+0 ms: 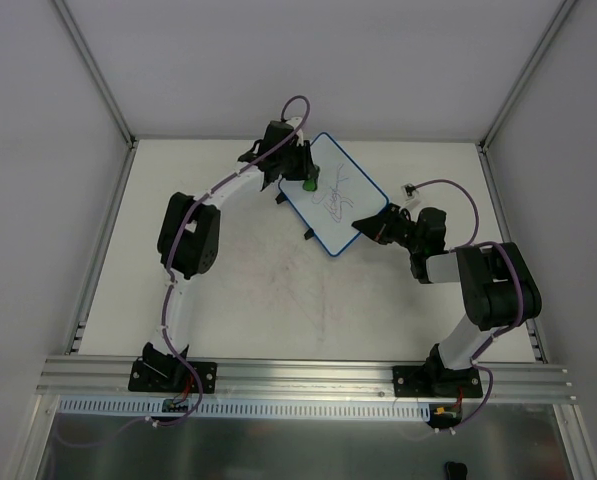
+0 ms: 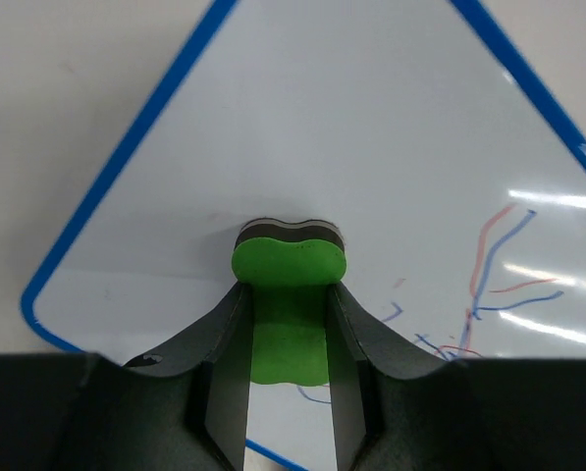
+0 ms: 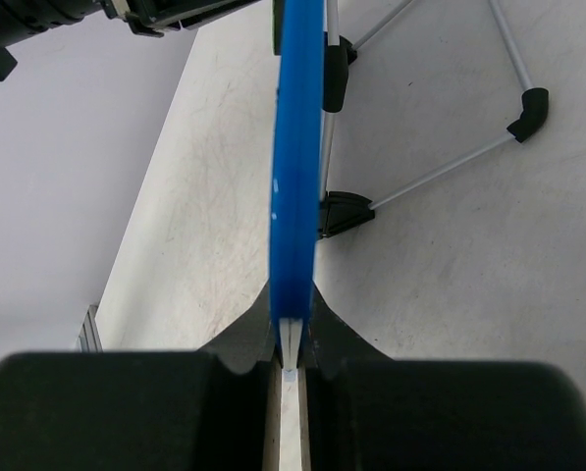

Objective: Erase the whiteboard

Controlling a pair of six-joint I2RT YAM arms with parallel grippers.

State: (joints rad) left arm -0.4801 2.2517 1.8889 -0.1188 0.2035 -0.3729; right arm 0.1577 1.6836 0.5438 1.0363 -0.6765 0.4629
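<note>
Your small rectangular whiteboard with the thin blue rounded frame [image 1: 340,190] sits toward the far middle of the white tabletop [image 1: 238,290]. It's turned at an angle, one corner pointing at the back wall. Top view shows scribbled lines [image 1: 333,203] across its middle. In the left wrist view they read as blue and red strokes [image 2: 489,285] on the right part of the board [image 2: 322,128]; the rest of the face there looks clean.

Your left gripper [image 1: 307,178] is at the board's far-left side, jaws closed on a small green bone-shaped eraser [image 1: 311,186]. In the left wrist view the two black fingers [image 2: 224,343] pinch the eraser [image 2: 289,263] by its waist, with the gripper [image 2: 289,294] pointed at the board. The eraser's dark felt end appears to touch the white face, just left of the strokes.

Your right gripper [image 1: 360,227] is at the board's near-right corner. The right wrist view shows the blue frame [image 3: 294,147] edge-on, running straight into the gripper [image 3: 291,339], jaws clamped tight on that edge. Behind the board you see thin metal wire legs [image 3: 440,174] with black end caps [image 3: 531,103], joined to the board by black clips [image 3: 344,213]. Can't tell whether the legs bear on the tabletop [image 3: 450,294] or the board is lifted.
</note>
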